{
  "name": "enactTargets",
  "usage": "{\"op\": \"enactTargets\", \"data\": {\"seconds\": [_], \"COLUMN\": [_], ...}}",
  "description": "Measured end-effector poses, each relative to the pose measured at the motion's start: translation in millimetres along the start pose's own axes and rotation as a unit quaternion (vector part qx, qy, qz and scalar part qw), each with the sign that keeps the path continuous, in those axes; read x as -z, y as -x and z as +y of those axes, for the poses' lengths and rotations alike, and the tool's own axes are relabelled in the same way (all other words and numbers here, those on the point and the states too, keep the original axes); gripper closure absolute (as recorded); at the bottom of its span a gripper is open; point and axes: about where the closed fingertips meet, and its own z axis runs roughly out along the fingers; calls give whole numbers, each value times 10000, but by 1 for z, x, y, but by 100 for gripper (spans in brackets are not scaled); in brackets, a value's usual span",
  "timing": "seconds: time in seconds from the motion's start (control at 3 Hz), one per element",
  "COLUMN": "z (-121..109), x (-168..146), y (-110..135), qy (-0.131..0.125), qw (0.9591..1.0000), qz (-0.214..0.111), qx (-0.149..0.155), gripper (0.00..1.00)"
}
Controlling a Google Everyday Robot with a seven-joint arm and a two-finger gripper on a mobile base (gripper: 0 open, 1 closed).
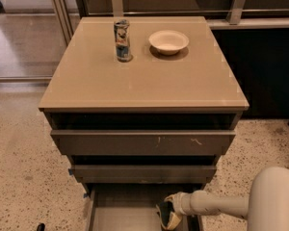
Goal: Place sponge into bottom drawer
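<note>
A: Where's the sponge (164, 213)?
B: At the gripper (172, 219), low over the right side of the open bottom drawer (125, 214). Whether it's clamped or loose, I cannot tell.
A: How to finish well?
B: I'd release near the floor, then lift clear of the middle drawer front (142, 173); can (122, 40) and bowl (168, 41) sit well apart

Far above the gripper (166, 215), itself low at the cabinet's foot, on the tan cabinet top (144, 85): a tall printed can (122, 40) upright, up and to the left, and a white bowl (168, 41) almost straight up, the two apart. Just above the gripper, the middle drawer front (142, 173), then the wider, scratched upper drawer front (135, 142). Out to its left and right, speckled floor (19, 177).
</note>
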Motion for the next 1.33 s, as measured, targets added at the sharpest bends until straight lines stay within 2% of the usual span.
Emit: {"op": "enactTargets", "data": {"seconds": [0.33, 0.67, 1.33], "z": [3, 7, 4], "x": [-7, -19, -38], "y": [-1, -2, -9], "qy": [-127, -372, -681], "qw": [9999, 9993, 9976], "qz": [-40, -102, -119], "qx": [1, 33, 44], "gripper": [100, 100, 100]}}
